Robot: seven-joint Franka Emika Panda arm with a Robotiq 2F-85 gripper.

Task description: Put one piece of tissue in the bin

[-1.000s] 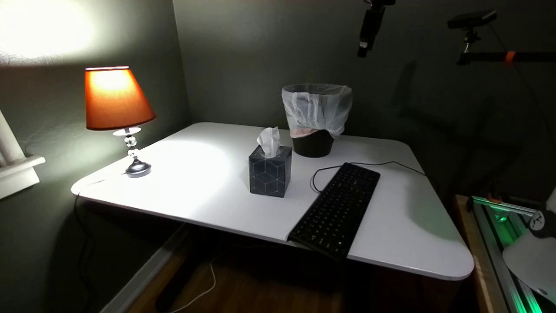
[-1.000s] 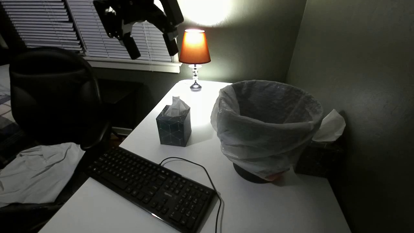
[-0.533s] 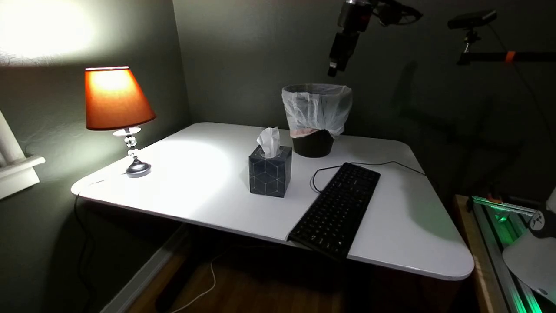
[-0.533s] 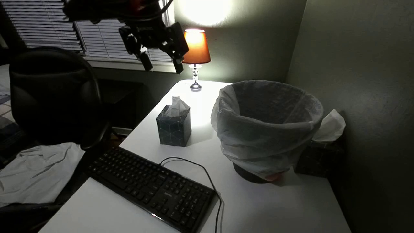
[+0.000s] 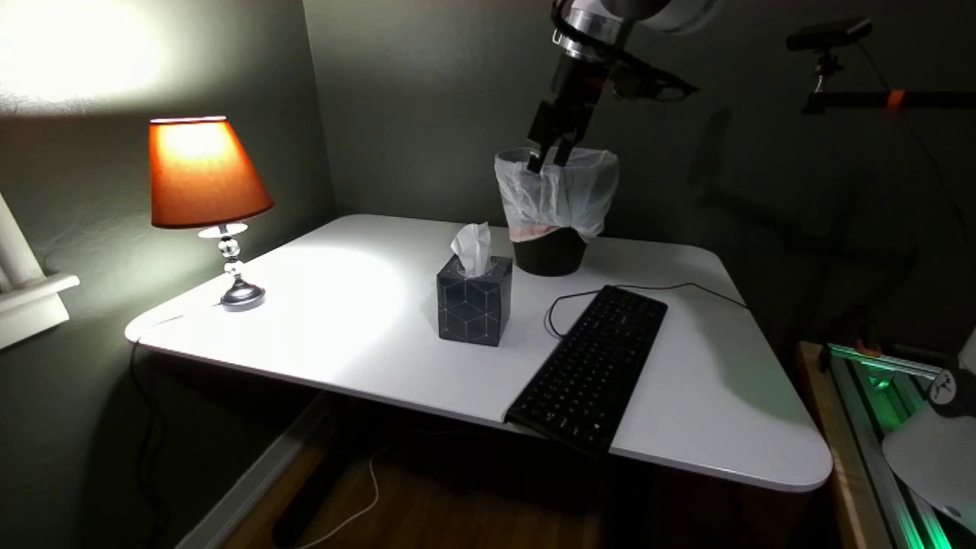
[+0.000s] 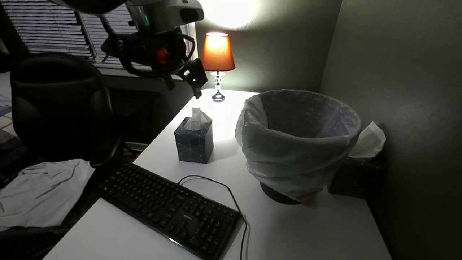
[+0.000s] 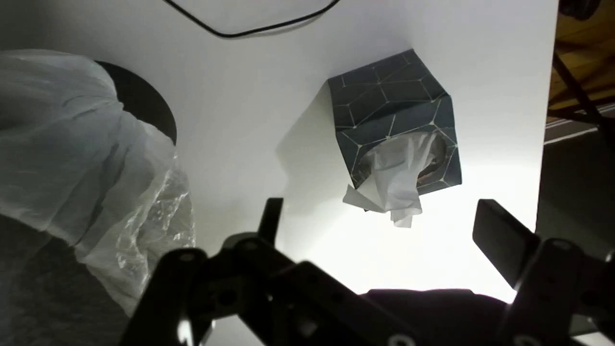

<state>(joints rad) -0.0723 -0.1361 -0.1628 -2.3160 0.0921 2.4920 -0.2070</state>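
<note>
Tool, jaws wide apart, higher than tissue, bare tabletop from tissue box to bin and table edge.

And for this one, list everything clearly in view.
Desk: one, white, in corner
Bin: one, dark, on desk
Liner: one, whitish, lining bin
Tissue boxes: two, dark, mid-desk and beside bin
Tissues: two, white, one per box
Keyboard: one, black, overhanging desk
Cable: one, black, by keyboard
Lamp: one, orange shade, on desk
Chair: one, black, beside desk
Cloth: one, pale, on chair
Blinds: two, whitish, beyond chair
Camera: one, black, beyond desk
Cord: one, white, below desk
Base: one, white, beside desk
Arm: one, white and black, above desk
Gripper: one, black, open above desk
</note>
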